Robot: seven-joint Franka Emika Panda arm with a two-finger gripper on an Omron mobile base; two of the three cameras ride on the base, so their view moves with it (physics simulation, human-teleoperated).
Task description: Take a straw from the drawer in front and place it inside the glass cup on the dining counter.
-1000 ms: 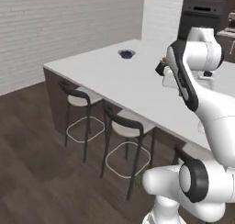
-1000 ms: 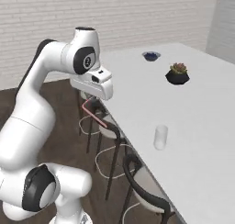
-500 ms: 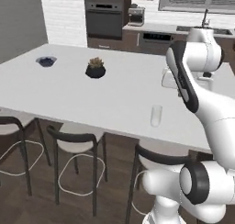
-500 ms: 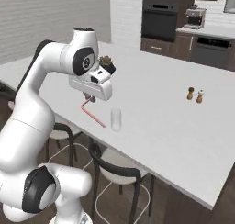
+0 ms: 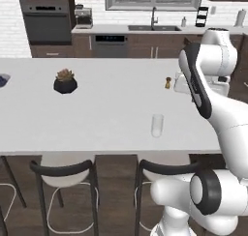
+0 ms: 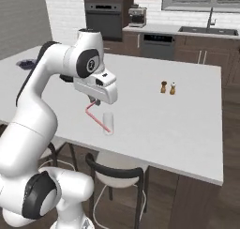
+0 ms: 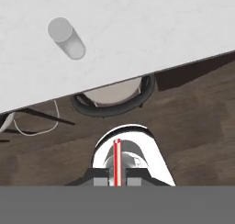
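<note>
My gripper (image 6: 96,101) is shut on the straw (image 6: 95,116), a thin pinkish-red stick that slants down from the fingers. In the hand view the straw (image 7: 117,161) runs straight up between the gripper's (image 7: 117,179) tips. The glass cup (image 6: 108,124) stands upright on the white dining counter (image 6: 154,125) near its front edge, just below and right of the hand. In the hand view the glass cup (image 7: 66,38) lies at the upper left, while the gripper hangs over a stool outside the dining counter's (image 7: 160,25) edge. The glass cup (image 5: 157,125) is left of the arm. The drawer is out of view.
Two small shakers (image 6: 168,87) stand mid-counter, a dark potted plant (image 5: 65,81) to the left, a blue bowl (image 6: 26,62) at the far left end. Black-framed stools (image 5: 68,169) are tucked under the front edge. A sink worktop and ovens line the back wall.
The whole picture has swung round as the base drove, so the counter now lies broadside and the glass cup sits closer. The straw stays gripped.
</note>
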